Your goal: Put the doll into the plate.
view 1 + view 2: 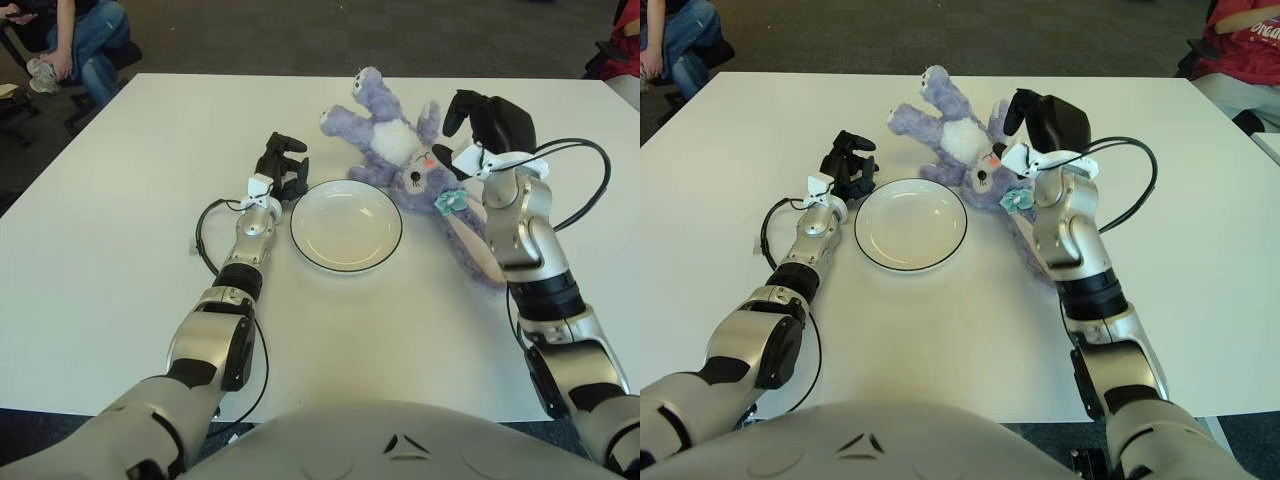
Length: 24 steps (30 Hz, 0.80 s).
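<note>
A purple plush bunny doll [392, 138] lies on its back on the white table, just behind and to the right of the white plate [346, 228] with a dark rim. One long ear of the doll [470, 248] trails toward me, partly under my right forearm. My right hand [455, 135] hovers over the doll's head with its fingers arched and open, holding nothing. My left hand [282, 165] shows beside the plate's left rim with relaxed fingers.
Black cables loop from both wrists [203, 238] [592, 175]. A seated person [70, 40] is past the table's far left corner, and another in red [1250, 40] is at the far right. The table's far edge [250, 75] lies behind the doll.
</note>
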### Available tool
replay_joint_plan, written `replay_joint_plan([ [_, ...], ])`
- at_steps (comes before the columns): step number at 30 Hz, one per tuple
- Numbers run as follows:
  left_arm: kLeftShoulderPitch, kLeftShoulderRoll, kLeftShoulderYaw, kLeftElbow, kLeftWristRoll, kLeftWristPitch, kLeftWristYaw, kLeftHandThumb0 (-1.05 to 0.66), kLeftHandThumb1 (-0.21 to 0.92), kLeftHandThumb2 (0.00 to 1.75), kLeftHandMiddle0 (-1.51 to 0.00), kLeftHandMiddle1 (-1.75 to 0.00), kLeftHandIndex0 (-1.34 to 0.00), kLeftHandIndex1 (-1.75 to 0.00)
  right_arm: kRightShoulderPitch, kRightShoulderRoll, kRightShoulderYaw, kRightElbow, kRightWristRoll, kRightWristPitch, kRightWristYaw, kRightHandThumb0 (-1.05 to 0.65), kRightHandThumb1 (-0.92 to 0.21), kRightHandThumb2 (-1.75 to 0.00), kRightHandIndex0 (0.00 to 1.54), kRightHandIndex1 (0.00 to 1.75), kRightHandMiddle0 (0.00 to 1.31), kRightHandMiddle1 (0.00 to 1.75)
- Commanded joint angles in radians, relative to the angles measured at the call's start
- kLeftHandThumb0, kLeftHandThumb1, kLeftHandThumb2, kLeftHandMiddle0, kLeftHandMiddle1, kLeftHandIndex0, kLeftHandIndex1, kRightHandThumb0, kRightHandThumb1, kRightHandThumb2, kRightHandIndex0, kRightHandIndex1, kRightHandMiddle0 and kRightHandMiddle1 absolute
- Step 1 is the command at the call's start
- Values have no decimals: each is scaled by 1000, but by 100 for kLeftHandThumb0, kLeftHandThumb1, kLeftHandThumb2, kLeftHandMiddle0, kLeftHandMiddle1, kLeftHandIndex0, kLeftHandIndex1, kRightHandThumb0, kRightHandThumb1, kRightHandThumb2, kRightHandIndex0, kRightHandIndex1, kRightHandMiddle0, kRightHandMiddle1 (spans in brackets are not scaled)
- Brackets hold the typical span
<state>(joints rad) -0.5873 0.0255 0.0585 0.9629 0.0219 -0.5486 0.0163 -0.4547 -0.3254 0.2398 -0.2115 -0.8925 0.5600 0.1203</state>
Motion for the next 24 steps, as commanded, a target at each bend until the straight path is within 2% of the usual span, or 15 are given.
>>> replay_joint_plan([
  [1,34,-2,-4,38,10,5,6,0,65,87,-33,-167,-31,-167,-21,2,14,-22,-80,97,62,0,-33,-130,50,174,46,175],
  [3,32,-2,-5,42,12,2,6,0,65,87,-33,-168,-31,-167,-25,6,23,-26,-111,130,87,0,-38,-124,46,174,43,175],
  [4,32,-2,-5,44,14,-2,7,0,65,87,-32,-168,-30,-168,-28,7,30,-28,-132,150,103,18,-32,-131,54,175,27,165],
  [5,31,-2,-6,45,15,-4,7,0,66,86,-32,-168,-30,-168,-29,9,35,-30,-149,165,115,30,-28,-136,60,175,18,155],
  [6,30,-1,-6,47,16,-7,8,0,66,86,-32,-168,-29,-168,-32,12,44,-34,-173,183,132,34,-26,-138,62,175,14,151],
  [7,29,-1,-6,49,16,-9,9,0,66,86,-31,-168,-29,-168,-34,14,50,-36,-189,194,143,40,-24,-141,65,174,9,139],
  [9,28,-1,-7,53,18,-14,11,0,67,86,-31,-168,-29,-168,-33,19,62,-41,-227,216,169,45,-22,-143,67,175,5,129],
  [12,27,-1,-6,55,17,-20,11,0,67,85,-31,-169,-29,-169,-26,25,83,-50,-294,252,215,46,-28,-133,64,172,1,100],
  [13,27,-2,-5,55,15,-19,10,0,67,85,-31,-169,-29,-169,-24,27,89,-52,-314,261,229,24,-32,-123,55,172,1,94],
  [14,26,-3,-4,55,14,-19,9,0,67,85,-31,-169,-29,-169,-22,30,92,-53,-329,267,240,-10,-42,-100,42,172,1,84],
  [15,26,-3,-3,55,12,-18,8,0,67,85,-31,-169,-28,-169,-22,32,94,-54,-343,272,253,-31,-50,-83,34,172,0,78],
  [17,26,-5,-1,54,9,-16,7,0,67,85,-31,-169,-28,-169,-21,38,97,-56,-370,279,281,-51,-58,-66,25,171,0,73],
  [19,26,-6,1,54,6,-15,7,0,67,85,-31,-169,-28,-169,-18,44,101,-58,-396,284,308,-62,-62,-57,20,172,0,71],
  [24,27,-9,3,52,6,-12,10,0,67,85,-30,-169,-28,-169,-17,61,94,-52,-431,287,338,-75,-69,-43,15,174,0,67],
])
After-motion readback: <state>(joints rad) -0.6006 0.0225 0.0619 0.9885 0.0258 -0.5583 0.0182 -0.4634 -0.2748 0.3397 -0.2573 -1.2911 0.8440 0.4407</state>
